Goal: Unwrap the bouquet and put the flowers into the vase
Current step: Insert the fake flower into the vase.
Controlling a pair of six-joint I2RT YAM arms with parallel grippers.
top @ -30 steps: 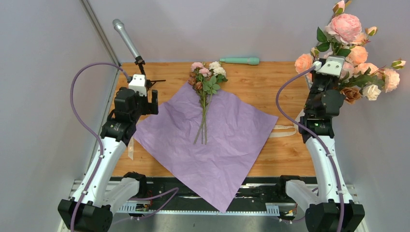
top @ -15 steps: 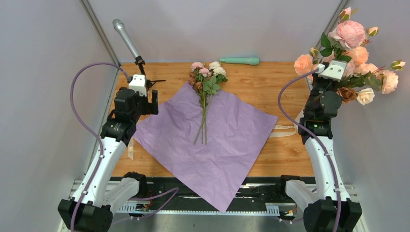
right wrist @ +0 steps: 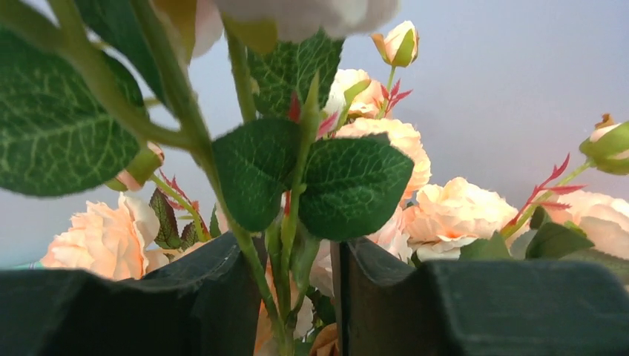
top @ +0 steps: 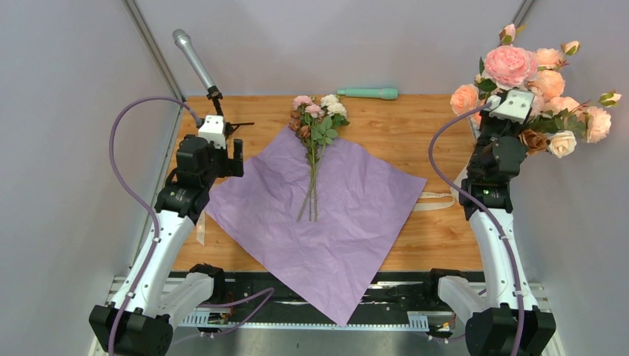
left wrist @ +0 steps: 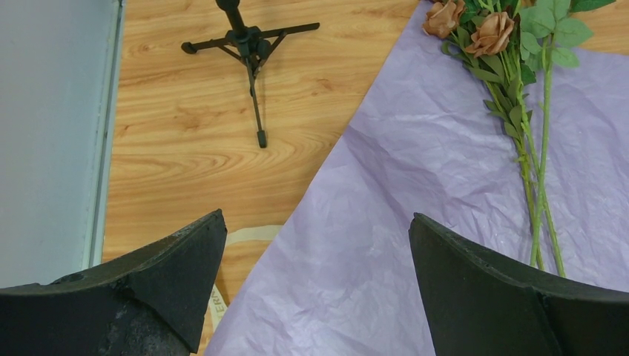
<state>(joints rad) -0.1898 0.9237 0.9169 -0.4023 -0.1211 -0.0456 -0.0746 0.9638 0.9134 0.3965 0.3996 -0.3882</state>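
The small pink, white and brown roses (top: 317, 111) lie on thin green stems, blooms farthest away, on the crinkled lilac paper (top: 356, 215), which is spread flat like a diamond.

Plain grey walls (top: 311, 37) all round, wooden table (top: 415, 133) (light oak-ish grain) boxed in between, thin metal posts (top: 150, 44) at the back corners, soft even light.

Right gripper (right wrist: 297, 252): stems of peach roses (right wrist: 404, 148) drop between fingers, lower ends lost behind them; pinched or loose, cannot tell. Bloom (right wrist: 297, 11) at top edge cut off, blurred. Top view: fingertips hidden under wrist camera (top: 512, 106), foot of rose bunch behind right arm (top: 493, 193). Ribbon (top: 438, 200) end tucked behind same arm. Left wrist view: small roses (left wrist: 489, 30) and microphone stand (left wrist: 252, 44) clipped by top edge.
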